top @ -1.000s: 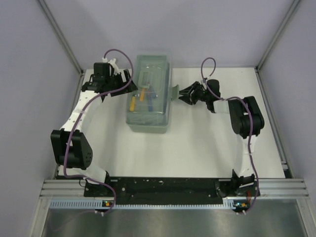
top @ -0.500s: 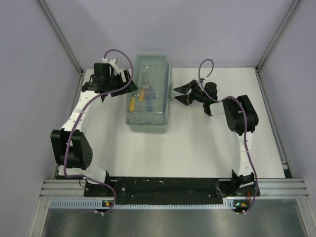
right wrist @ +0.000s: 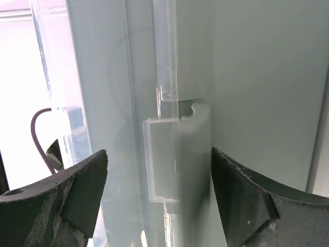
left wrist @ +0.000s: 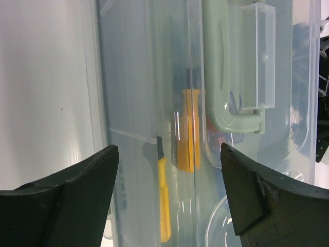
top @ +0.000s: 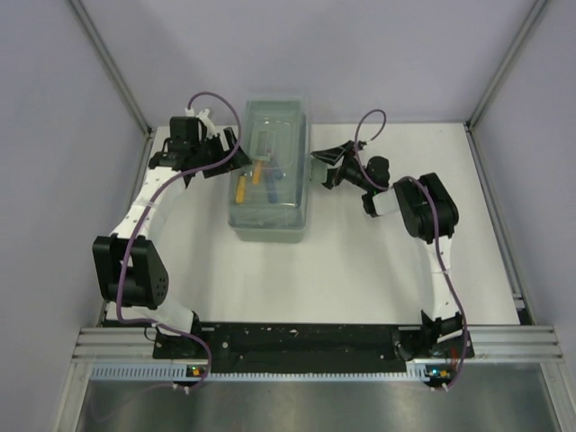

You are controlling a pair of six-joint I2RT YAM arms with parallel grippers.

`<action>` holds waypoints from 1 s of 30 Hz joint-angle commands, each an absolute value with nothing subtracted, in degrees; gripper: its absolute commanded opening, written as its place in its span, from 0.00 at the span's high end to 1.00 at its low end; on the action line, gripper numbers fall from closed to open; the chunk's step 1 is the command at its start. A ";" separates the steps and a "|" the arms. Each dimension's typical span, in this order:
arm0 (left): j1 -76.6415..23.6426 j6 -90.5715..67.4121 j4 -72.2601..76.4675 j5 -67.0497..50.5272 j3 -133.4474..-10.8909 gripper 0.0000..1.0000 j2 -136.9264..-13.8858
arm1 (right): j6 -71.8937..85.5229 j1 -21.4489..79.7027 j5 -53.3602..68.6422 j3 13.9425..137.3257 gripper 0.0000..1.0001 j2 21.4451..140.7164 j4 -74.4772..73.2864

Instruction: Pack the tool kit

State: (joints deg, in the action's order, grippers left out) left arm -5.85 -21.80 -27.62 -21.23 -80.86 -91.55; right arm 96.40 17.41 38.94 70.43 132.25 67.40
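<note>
The toolbox (top: 268, 171) stands on the tabletop (top: 360, 261) towards the far edge, left of centre. Its long axis runs near to far. The clear lid is down, and a yellow screwdriver (left wrist: 163, 200) and an orange one (left wrist: 188, 128) show through it beside the handle (left wrist: 226, 67).

The left hand (top: 236, 151) is at the box's left long side and the right hand (top: 319, 169) at its right long side. Each points inward across the short axis, and each is spread wide with nothing in it.

The right wrist view looks straight at the right wall, where the clear latch (right wrist: 172, 159) sits between the parted fingers, close in front. It stands out from the wall, so it has not caught.

The latch lies straight ahead of the right hand, so that arm is plainly the nearer to press it shut. The left hand is placed to brace the opposite wall and keep the box from sliding left.
</note>
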 commanded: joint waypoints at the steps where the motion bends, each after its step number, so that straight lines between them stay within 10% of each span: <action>1: -5.80 -20.74 -30.15 -20.92 -79.10 0.17 -92.37 | 100.55 19.25 39.29 72.95 0.21 133.68 77.08; 30: -5.80 -19.86 -30.24 -23.10 -79.45 0.18 -93.60 | 76.74 20.83 40.78 76.02 0.33 118.13 33.23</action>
